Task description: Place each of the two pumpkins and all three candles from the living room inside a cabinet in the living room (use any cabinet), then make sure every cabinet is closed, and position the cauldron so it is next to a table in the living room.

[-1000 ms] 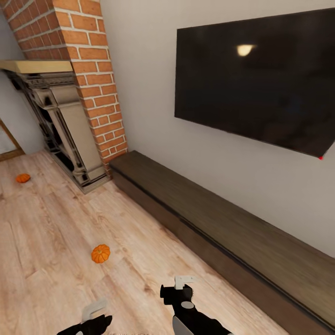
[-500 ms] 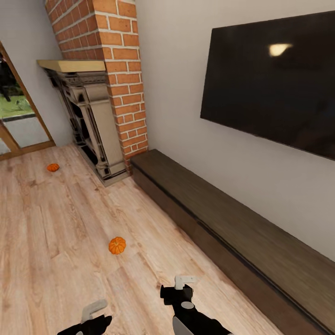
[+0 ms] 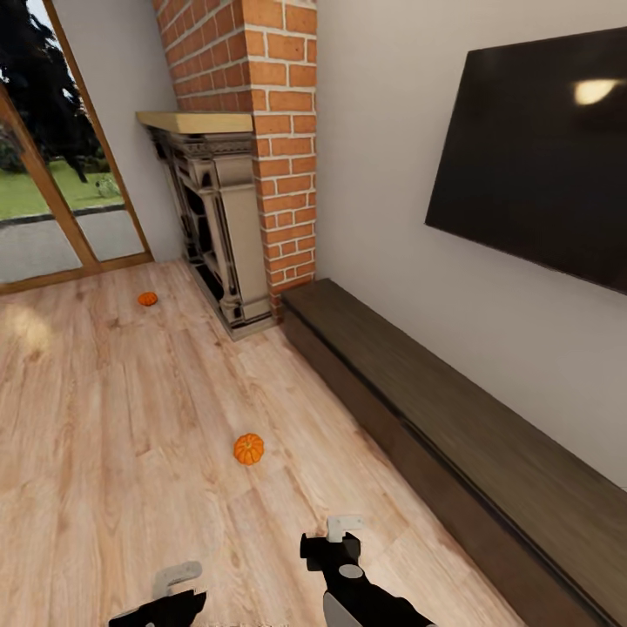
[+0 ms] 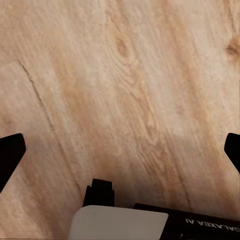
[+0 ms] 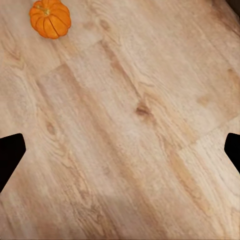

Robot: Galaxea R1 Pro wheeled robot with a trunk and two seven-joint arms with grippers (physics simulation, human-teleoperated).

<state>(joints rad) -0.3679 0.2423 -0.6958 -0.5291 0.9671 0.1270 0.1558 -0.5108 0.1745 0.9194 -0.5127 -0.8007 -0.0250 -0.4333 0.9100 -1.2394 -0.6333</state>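
Observation:
Two small orange pumpkins lie on the wooden floor. The nearer pumpkin (image 3: pixel 248 448) (image 5: pixel 50 18) is ahead of my arms, and the farther pumpkin (image 3: pixel 147 299) rests near the glass door. The long dark-brown cabinet (image 3: pixel 453 435) runs along the right wall with its fronts flush. My right gripper (image 3: pixel 344 531) (image 5: pixel 120 150) hangs open over bare floor, a short way from the nearer pumpkin. My left gripper (image 3: pixel 177 582) (image 4: pixel 120 152) is also open above bare planks, with nothing between its fingers.
A brick chimney with a stone fireplace (image 3: pixel 218 235) stands at the cabinet's far end. A large dark TV (image 3: pixel 540 165) hangs on the wall above the cabinet. A wood-framed glass door (image 3: pixel 52 192) fills the far left.
The view has turned to the left, so the pumpkins, fireplace and TV sit further right in the picture and the glass door has come into view. Both arms hold the same pose.

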